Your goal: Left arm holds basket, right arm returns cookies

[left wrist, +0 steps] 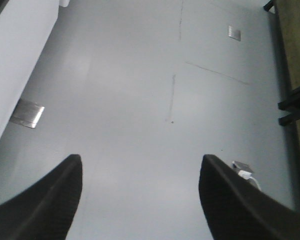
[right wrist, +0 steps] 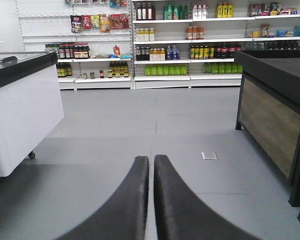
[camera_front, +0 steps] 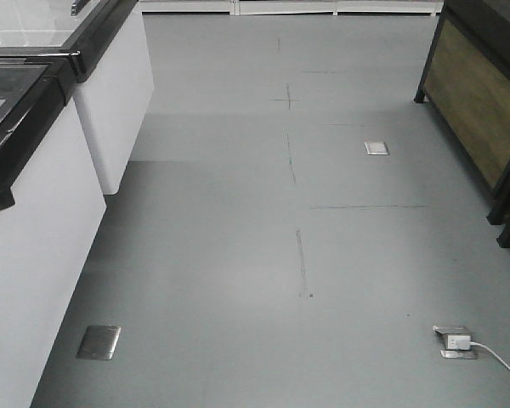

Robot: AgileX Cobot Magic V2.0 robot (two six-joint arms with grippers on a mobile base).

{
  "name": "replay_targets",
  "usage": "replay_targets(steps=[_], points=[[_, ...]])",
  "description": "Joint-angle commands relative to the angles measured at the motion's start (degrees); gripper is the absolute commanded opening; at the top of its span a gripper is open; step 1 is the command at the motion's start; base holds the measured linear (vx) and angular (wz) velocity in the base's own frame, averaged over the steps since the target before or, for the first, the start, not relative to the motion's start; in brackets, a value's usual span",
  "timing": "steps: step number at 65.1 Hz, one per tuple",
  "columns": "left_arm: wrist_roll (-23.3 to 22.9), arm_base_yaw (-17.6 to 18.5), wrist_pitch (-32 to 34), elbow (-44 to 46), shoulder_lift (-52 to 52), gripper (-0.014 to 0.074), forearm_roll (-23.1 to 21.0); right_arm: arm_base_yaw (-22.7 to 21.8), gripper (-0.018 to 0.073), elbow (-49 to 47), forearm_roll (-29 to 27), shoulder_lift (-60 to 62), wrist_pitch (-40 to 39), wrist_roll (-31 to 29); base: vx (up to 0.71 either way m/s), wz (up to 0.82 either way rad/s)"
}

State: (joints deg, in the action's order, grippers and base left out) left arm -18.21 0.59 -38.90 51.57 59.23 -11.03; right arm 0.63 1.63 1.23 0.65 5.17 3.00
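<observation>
grey shop floor [camera_front: 238, 255] only; basket and cookies not in view, direction can't be told. left fingers [left wrist: 45, 205] apart, right fingers [right wrist: 127, 205] together, both empty.

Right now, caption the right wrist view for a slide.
Right gripper, shut and empty, faces a grey floor toward stocked shelves, white cabinet left, dark counter right.

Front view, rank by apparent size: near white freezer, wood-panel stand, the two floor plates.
1. near white freezer
2. wood-panel stand
3. near floor plate
4. far floor plate, though it may look smaller only because it is farther away.
</observation>
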Motion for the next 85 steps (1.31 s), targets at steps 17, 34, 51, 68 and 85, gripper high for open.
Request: replay_targets(steps=[17, 34, 51, 68, 85], points=[[9.3, -19.8, -8.1, 14.7, 1.4, 0.0470, -16.4, 0.0, -0.0011, 1.0, 0.2, 0.8, -4.2, 0.1, 0.00, 0.00], [15.5, -39.9, -15.1, 20.1, 3.3, 0.0470, -36.9, 0.0, -0.0011, 1.0, 0.2, 0.8, -4.2, 0.1, 0.00, 0.00], [16.0, -52.1, -14.7, 20.1, 3.5, 0.0470, -48.9, 0.0, -0.0011, 1.0, 0.2, 0.8, -4.2, 0.1, 0.00, 0.00], [16.3, -58.2, -15.3, 20.1, 6.3, 0.0470, -54.0, 0.0, -0.0011, 1.0, 0.2, 0.8, -4.2, 0.1, 0.00, 0.00], [23.2, -63.4, -15.3, 20.1, 12.6, 0.0470, -65.6, 0.0, -0.0011, 1.0, 0.2, 0.8, -4.2, 0.1, 0.00, 0.00]])
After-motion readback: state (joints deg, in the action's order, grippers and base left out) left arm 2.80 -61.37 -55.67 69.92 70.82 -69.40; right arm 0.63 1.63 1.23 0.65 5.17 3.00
